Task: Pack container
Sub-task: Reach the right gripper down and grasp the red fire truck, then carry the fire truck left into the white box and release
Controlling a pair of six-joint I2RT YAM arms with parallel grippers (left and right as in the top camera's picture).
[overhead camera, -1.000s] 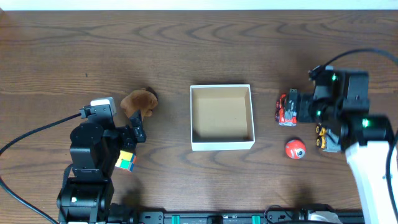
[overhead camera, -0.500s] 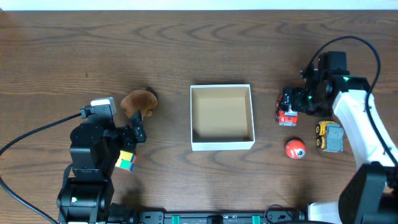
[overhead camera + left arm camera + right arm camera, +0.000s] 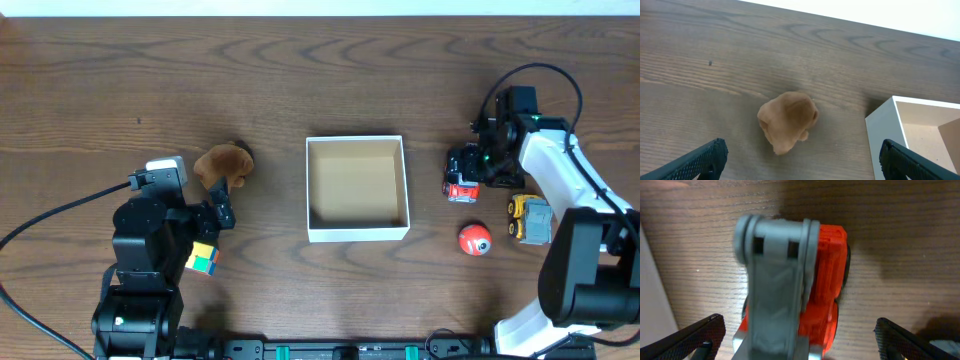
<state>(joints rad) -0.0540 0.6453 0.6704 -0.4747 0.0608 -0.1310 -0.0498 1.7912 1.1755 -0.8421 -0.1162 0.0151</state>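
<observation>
The container [image 3: 357,232], a square white-walled box with a tan inside, stands empty at the table's middle; its corner shows in the left wrist view [image 3: 885,120]. A red and grey toy truck [image 3: 461,184] lies right of it. My right gripper [image 3: 478,170] is open right over the truck, fingers on either side of it [image 3: 790,290]. A brown plush toy [image 3: 222,163] lies left of the container, ahead of my open, empty left gripper [image 3: 212,215]; it also shows in the left wrist view [image 3: 787,120]. A colourful cube [image 3: 203,259] lies by the left arm.
A red ball with an eye [image 3: 475,240] and a yellow and grey toy vehicle [image 3: 530,220] lie at the right, near the right arm. Black cables run from both arms.
The right arm has swung back and left, bringing its gripper down over the red truck. The left arm has not moved.
</observation>
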